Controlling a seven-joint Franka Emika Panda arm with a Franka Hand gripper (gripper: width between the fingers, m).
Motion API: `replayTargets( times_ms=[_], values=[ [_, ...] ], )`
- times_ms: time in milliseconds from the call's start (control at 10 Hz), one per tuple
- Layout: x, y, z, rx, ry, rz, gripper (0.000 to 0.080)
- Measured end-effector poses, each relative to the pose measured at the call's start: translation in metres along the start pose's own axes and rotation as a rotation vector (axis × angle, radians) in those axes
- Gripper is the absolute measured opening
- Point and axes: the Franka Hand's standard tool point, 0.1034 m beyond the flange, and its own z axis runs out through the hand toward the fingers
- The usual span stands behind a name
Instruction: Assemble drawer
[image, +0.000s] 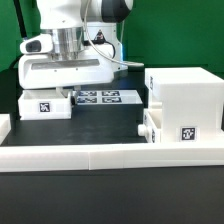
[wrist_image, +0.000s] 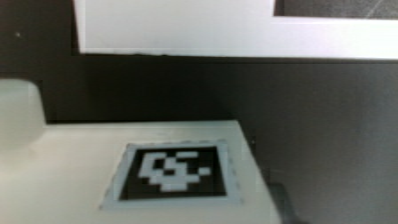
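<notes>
The drawer's large white casing (image: 185, 100) stands at the exterior view's right, with a tag on its front. A small white tray (image: 152, 126) sits low against its left side. A second small tray (image: 45, 104) with a tag lies at the exterior view's left. My gripper (image: 60, 84) is directly above and behind this tray, very close to it; its fingers are on either side of the tray's right wall. The wrist view shows this tray's white surface and tag (wrist_image: 175, 172) close up and blurred. The jaws hold it.
The marker board (image: 105, 97) lies flat behind the trays. A long low white rail (image: 110, 152) runs across the front, and its edge shows in the wrist view. The table is black, with a green backdrop behind.
</notes>
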Motion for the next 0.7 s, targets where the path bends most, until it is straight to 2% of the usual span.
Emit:
replayTargets(
  times_ms=[200, 400, 600, 700],
  values=[
    [0.001, -0.001, -0.001, -0.001, 0.003, -0.006, 0.0042],
    [0.013, -0.01, -0.008, -0.004, 0.015, -0.049, 0.0042],
    [0.031, -0.026, -0.025, 0.024, -0.03, -0.109, 0.0042],
    [0.047, -0.028, -0.037, 0.052, -0.071, -0.168, 0.0042]
  ],
)
